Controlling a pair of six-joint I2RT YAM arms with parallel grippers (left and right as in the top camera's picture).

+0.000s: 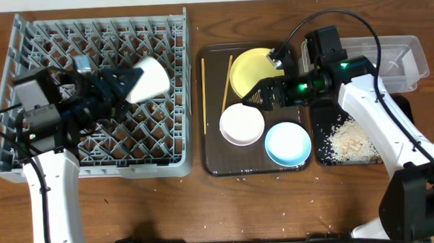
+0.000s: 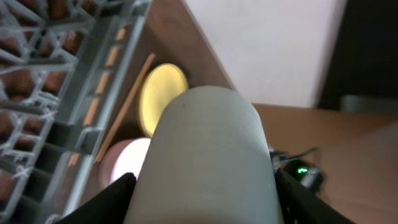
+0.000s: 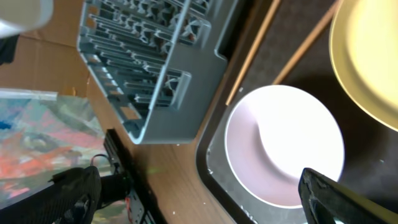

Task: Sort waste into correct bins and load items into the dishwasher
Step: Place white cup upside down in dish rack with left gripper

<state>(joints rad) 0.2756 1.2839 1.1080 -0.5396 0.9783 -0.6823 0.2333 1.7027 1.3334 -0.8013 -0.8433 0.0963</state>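
Left hand [image 1: 129, 86] around cup [image 1: 154, 78], horizontal, wide end toward tray [image 1: 215, 153].

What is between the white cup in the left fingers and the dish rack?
Nothing visible. The left fingers hold the white cup over the dish rack; the cells beneath look empty.

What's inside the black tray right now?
Loose whitish rice scraps lie piled in the black tray, toward its near end. The right arm crosses over its far and right parts, so anything under there is hidden.
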